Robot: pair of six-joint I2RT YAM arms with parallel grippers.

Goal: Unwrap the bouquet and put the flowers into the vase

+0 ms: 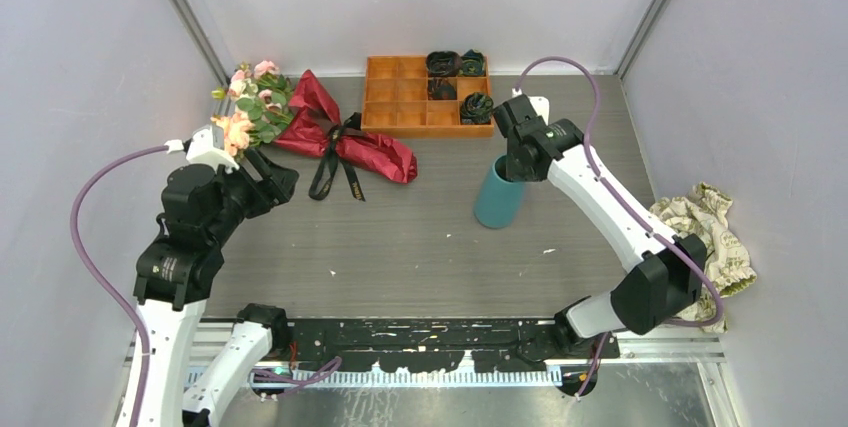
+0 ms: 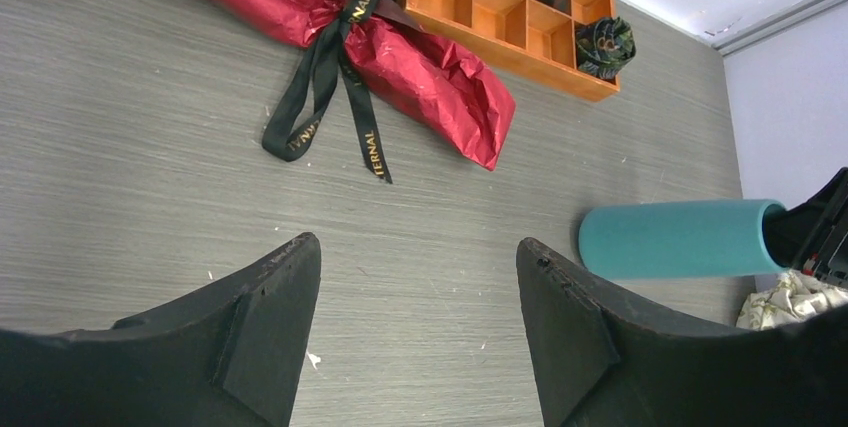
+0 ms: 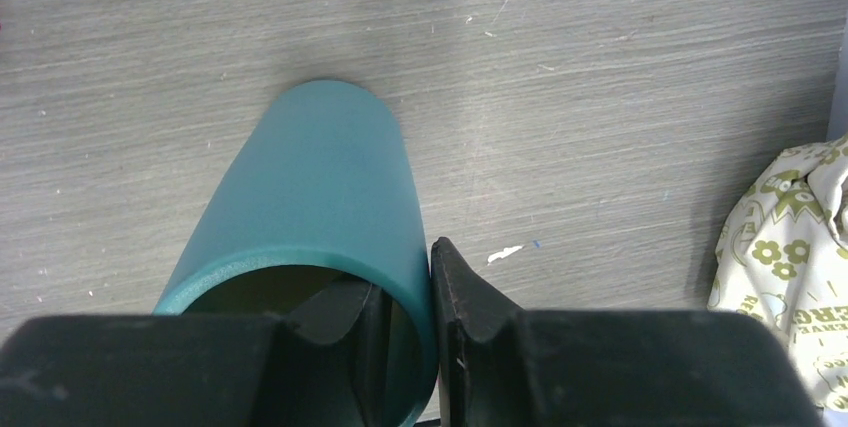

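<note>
Wide-set black fingers of the left tool fill the bottom of the left wrist view, standing apart with nothing between them, above bare grey table. In the top view that tool hangs at centre left, just below the bouquet.

The bouquet lies on its side at upper left of the table, wrapped in dark red paper and tied at the middle with a black ribbon, whose ends trail toward the bottom of the frame. Its pink and peach flowers spill from the wrap's open end toward the upper left corner.

Right of centre, the vase stands on the table, below an orange compartment tray. The right tool is clamped on its rim: the right wrist view shows one finger inside the mouth and one outside, pinching the teal wall of the vase. No stems are in it.

At the right edge, a beige patterned cloth lies crumpled.
</note>
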